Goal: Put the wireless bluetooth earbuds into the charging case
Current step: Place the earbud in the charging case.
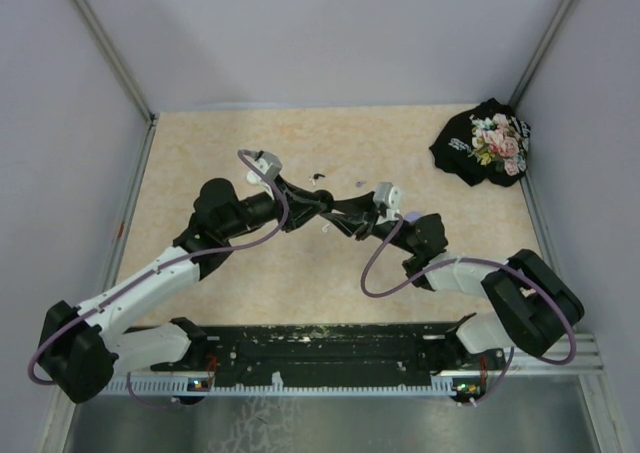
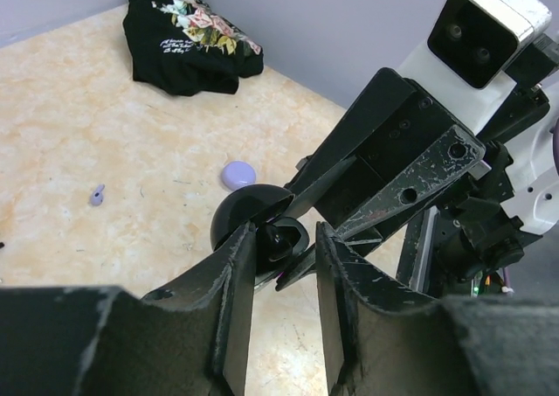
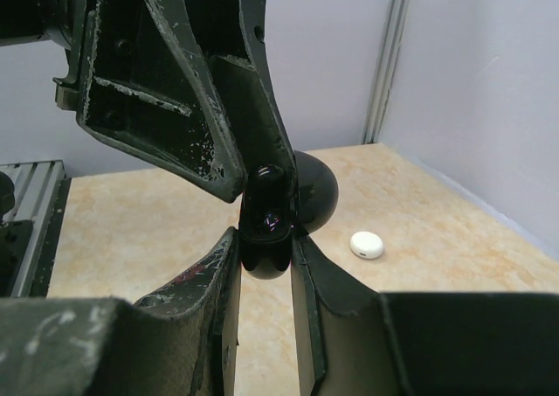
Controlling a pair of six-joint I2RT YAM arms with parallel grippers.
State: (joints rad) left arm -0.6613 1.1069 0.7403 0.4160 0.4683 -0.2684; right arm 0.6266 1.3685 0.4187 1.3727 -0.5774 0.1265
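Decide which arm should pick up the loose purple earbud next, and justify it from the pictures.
Left, probably. The right gripper is clamped on the open black case, which needs holding. The left gripper has its jaws slightly apart with nothing visibly held, and the purple earbud lies in its wrist view.

Your left arm (image 1: 150, 278) and right arm (image 1: 470, 273) both stretch forward and bend inward, wrists angled so the tips meet nose to nose. Your right pincer (image 3: 265, 260) is clamped on the black case (image 3: 316, 195). Your left pincer (image 2: 284, 260) faces it, jaws slightly parted.
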